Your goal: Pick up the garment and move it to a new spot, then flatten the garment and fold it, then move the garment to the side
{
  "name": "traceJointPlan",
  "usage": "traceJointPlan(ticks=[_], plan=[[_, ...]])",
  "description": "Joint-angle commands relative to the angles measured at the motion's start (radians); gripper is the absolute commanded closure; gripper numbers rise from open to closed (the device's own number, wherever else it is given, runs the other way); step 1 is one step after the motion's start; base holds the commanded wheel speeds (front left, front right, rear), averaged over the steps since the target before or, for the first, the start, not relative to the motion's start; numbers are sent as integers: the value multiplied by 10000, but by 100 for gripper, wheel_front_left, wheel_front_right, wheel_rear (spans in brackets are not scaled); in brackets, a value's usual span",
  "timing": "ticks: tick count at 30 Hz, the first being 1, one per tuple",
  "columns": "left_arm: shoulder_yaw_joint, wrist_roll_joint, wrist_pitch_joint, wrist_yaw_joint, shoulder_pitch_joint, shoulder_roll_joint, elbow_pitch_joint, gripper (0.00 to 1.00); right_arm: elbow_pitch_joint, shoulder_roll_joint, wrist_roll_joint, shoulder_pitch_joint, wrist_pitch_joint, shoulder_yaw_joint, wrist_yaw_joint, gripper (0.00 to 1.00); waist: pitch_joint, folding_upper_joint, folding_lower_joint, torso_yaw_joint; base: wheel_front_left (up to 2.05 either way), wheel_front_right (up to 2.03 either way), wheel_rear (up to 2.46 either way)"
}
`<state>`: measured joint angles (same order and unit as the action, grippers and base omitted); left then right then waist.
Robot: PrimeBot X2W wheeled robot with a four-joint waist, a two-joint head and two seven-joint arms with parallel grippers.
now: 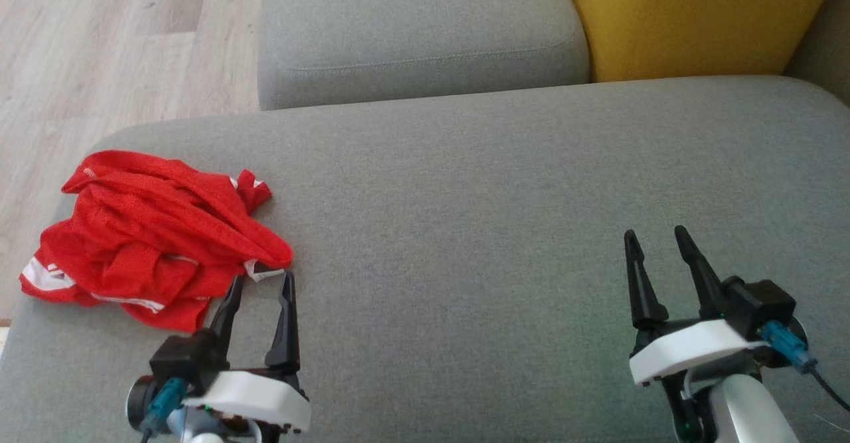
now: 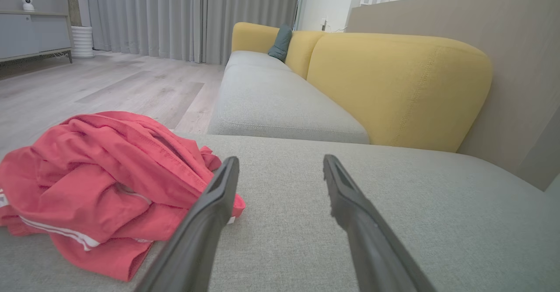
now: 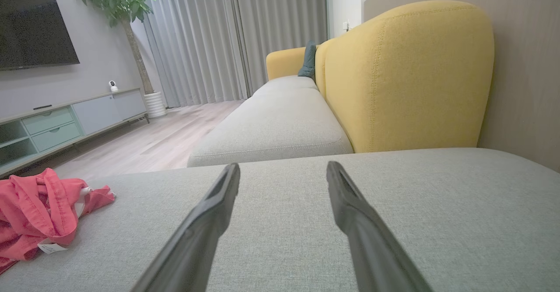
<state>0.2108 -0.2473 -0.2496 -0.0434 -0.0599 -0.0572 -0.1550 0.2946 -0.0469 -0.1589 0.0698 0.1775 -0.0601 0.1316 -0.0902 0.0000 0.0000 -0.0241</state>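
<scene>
You're facing a limp, light garment [image 1: 153, 237], left hand [image 1: 262, 277] and right hand [image 1: 655, 232] gaping empty; pinch its near bunched fold.

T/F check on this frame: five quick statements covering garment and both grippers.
1. The garment lies crumpled on the grey cushion. True.
2. The left gripper is shut on the garment. False: it is open at the garment's edge and holds nothing.
3. The right gripper is open and empty. True.
4. The garment is blue. False: it is red with white trim.
5. The garment lies nearer the right gripper. False: it lies by the left one.
</scene>
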Motion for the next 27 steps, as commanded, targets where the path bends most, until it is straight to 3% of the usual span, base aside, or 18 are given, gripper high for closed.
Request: traceJointPlan(ticks=[1, 10, 27], plan=[[-394, 140, -122, 43, 388, 55, 312, 0, -286, -34, -66, 319, 120, -256, -9, 0, 20, 0, 0, 4, 0, 0, 0], [-404, 172, -122, 102, 486, 67, 275, 0, -381, -34, -15, 370, 181, -395, -9, 0, 256, 0, 0, 338, 0, 0, 0], [-1052, 458, -122, 369, 712, 69, 324, 0, -594, -34, -102, 567, 216, -1287, -9, 0, 943, 0, 0, 2749, 0, 0, 0]])
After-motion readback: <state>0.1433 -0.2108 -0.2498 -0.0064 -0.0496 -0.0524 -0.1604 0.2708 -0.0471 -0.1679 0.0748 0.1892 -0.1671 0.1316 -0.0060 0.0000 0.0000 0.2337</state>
